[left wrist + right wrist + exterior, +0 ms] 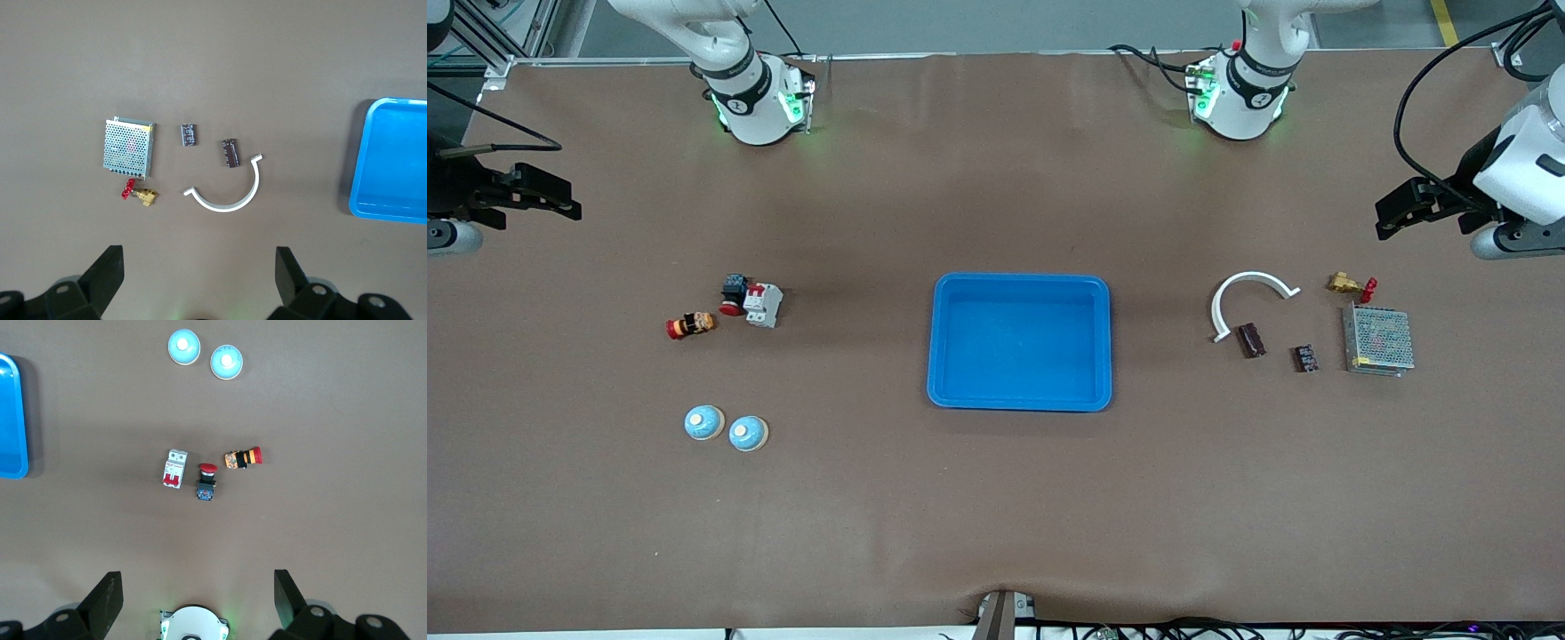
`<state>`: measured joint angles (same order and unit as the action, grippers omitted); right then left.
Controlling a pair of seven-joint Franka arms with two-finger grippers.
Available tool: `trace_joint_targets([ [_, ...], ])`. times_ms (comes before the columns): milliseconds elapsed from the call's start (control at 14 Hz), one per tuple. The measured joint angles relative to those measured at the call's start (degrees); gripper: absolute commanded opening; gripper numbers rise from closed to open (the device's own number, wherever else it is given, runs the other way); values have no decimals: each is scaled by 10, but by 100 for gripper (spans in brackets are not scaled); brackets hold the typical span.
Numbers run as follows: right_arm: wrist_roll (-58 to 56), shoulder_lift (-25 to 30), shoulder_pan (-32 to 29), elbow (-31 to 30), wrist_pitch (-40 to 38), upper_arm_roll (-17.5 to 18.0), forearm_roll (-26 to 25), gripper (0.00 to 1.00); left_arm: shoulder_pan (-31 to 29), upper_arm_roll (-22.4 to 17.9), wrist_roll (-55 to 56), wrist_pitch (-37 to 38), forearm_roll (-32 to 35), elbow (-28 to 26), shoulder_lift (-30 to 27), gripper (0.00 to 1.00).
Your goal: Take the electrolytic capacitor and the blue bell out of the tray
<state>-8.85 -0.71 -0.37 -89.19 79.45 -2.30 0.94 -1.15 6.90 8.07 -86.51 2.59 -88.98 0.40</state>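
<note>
Two blue dome bells (703,422) (748,433) sit side by side toward the right arm's end of the table; the right wrist view shows both bells (183,347) (226,362). A dark cylindrical capacitor (1251,340) (231,153) lies toward the left arm's end, with a smaller dark part (1306,358) (189,134) beside it. The blue tray (1020,281) stands mid-table with nothing in it. My left gripper (1392,213) (199,273) hangs open over bare table at its end. My right gripper (538,197) (198,593) hangs open over its own end. Neither holds anything.
Around the capacitor lie a white curved strip (1249,298), a brass valve with red handle (1350,284) and a perforated metal box (1378,340). Farther from the front camera than the bells lie a white circuit breaker (763,305), a red-capped push button (734,293) and another red-ended button (691,324).
</note>
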Motion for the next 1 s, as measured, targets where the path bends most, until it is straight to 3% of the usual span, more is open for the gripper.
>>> trace_joint_targets([
  [997,0,0,-1,-3,6,1,-5,100,0,0,0,-2,0,9,0,100],
])
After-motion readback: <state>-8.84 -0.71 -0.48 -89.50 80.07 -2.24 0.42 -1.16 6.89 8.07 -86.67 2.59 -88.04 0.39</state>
